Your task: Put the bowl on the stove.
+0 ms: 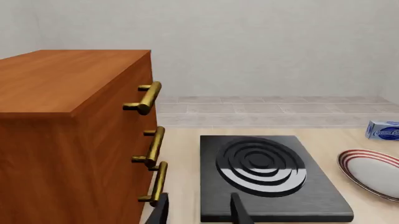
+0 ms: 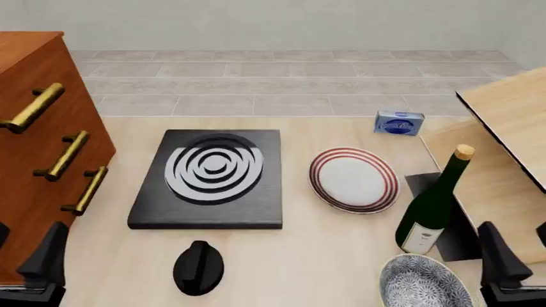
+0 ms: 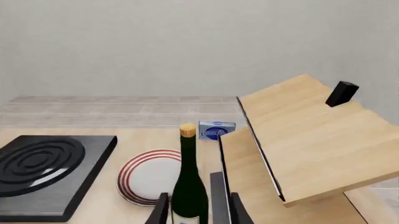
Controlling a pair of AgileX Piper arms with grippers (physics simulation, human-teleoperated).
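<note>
The bowl [image 2: 424, 282], blue-grey patterned with a pale rim, sits at the table's near right edge, just in front of the wine bottle [image 2: 431, 204]. The stove [image 2: 209, 177], a black slab with silver burner rings, lies left of centre; it also shows as the stove [image 1: 268, 175] and the stove [image 3: 44, 168] in the wrist views. My right gripper [image 2: 520, 254] hangs open just right of the bowl, holding nothing. My left gripper [image 2: 24, 254] is open at the near left, beside the cabinet. Neither wrist view shows the bowl.
A red-ringed plate [image 2: 354, 179] lies between stove and bottle. A black knob [image 2: 199, 267] sits in front of the stove. A wooden cabinet [image 2: 38, 128] with brass handles stands left, a slanted wooden rack [image 2: 503, 147] right, a blue box [image 2: 399, 123] behind.
</note>
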